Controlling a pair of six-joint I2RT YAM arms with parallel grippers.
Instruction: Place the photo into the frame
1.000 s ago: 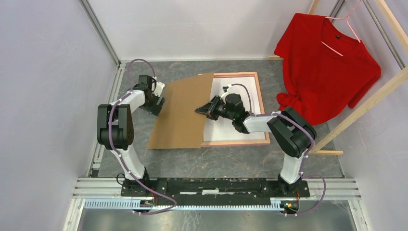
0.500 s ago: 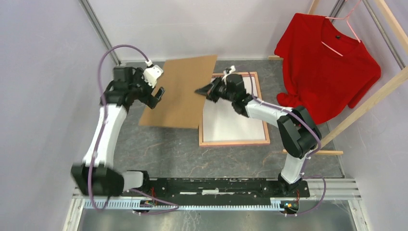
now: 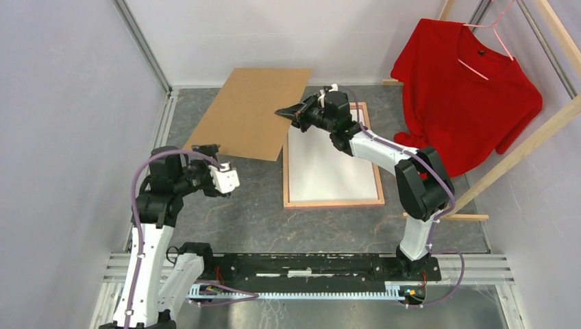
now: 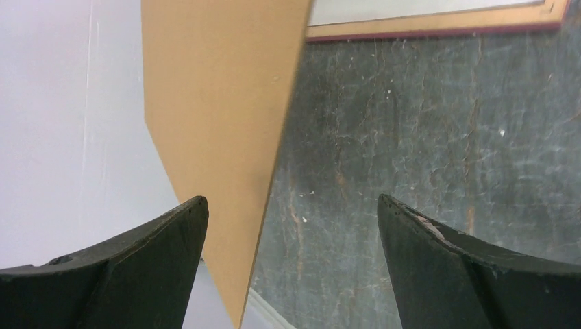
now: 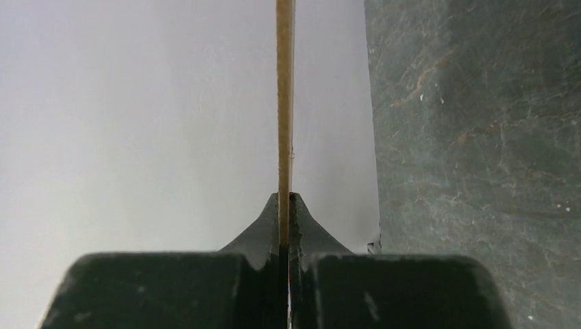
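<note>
Pinching the backing board [image 3: 250,113], right fingers [image 5: 262,236] hang beside the frame [image 3: 334,203].

Right pincer [image 5: 284,200] clamped on edge-on backing board [image 5: 283,89], grey tabletop [image 5: 479,137]

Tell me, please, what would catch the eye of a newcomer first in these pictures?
The bright red shirt, hanging at the far right, stands out most. Next is the large brown board, tilted in the air left of centre, its edge pinched by the shut right gripper. To its right the frame lies flat, wood-coloured rim up; the left gripper is open and empty.
</note>
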